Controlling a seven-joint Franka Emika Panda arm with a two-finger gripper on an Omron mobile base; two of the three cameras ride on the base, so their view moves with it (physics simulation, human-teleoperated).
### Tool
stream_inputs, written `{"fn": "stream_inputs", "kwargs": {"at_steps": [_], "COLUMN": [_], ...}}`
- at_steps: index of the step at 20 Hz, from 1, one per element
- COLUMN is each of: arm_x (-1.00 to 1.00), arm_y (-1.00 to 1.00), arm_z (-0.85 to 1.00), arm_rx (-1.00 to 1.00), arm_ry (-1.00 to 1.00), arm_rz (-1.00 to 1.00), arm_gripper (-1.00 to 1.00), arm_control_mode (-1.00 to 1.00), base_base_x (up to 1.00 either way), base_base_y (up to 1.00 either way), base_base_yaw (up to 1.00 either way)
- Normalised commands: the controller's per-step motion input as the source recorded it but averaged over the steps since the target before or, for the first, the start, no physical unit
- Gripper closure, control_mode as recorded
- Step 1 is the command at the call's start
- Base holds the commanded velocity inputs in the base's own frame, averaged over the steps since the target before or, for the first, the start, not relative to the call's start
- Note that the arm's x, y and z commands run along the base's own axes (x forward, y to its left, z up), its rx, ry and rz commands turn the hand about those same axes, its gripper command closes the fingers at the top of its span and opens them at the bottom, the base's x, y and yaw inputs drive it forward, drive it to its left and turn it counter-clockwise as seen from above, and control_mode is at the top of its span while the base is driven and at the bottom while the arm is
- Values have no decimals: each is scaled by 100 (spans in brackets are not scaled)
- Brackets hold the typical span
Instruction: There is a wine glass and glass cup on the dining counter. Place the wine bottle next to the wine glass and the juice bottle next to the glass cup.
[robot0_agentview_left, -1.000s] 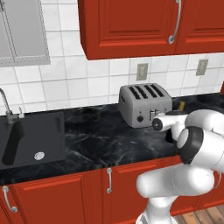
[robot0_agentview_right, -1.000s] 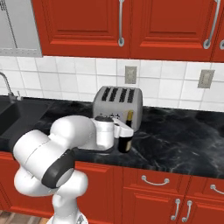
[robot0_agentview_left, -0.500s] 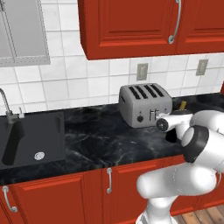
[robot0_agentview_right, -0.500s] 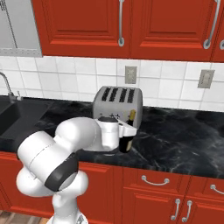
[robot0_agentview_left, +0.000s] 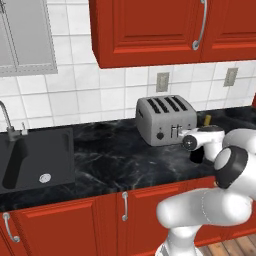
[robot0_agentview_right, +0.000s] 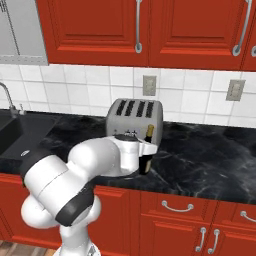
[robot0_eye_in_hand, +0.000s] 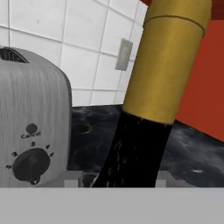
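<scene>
The wine bottle (robot0_agentview_right: 146, 161), slim and near-black with a gold top (robot0_agentview_left: 207, 119), stands upright on the black wall counter just right of the toaster. My gripper (robot0_agentview_right: 142, 158) is level with the bottle's body and reaches around it from the front. In the left base view my gripper (robot0_agentview_left: 202, 152) hides most of the bottle. The hand view looks straight at the wine bottle (robot0_eye_in_hand: 162, 78) from very close, neck and gold cap towering up. The fingers are hidden, so I cannot tell whether they press on it. The wine glass, glass cup, juice bottle and dining counter are out of view.
A silver four-slot toaster (robot0_agentview_left: 165, 120) (robot0_agentview_right: 136, 117) (robot0_eye_in_hand: 30, 131) stands right beside the bottle, on its left. A black sink (robot0_agentview_left: 35, 160) with a faucet lies at the far left. Red cabinets hang above the counter, and bare counter (robot0_agentview_right: 210, 160) stretches to the right.
My hand has edged forward around the wine bottle. The bottle has shifted slightly to the right.
</scene>
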Motion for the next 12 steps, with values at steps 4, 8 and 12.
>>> {"fn": "stream_inputs", "kwargs": {"at_steps": [4, 8, 12], "arm_x": [-26, -28, -23], "arm_y": [10, 21, 21], "arm_z": [19, 22, 31], "arm_rx": [13, 10, 10], "arm_ry": [0, 0, 0], "arm_rz": [0, 0, 0], "arm_gripper": [100, 100, 100], "arm_control_mode": [-100, -100, -100], "base_base_x": [0, 0, 0], "base_base_y": [0, 0, 0], "base_base_yaw": [0, 0, 0]}}
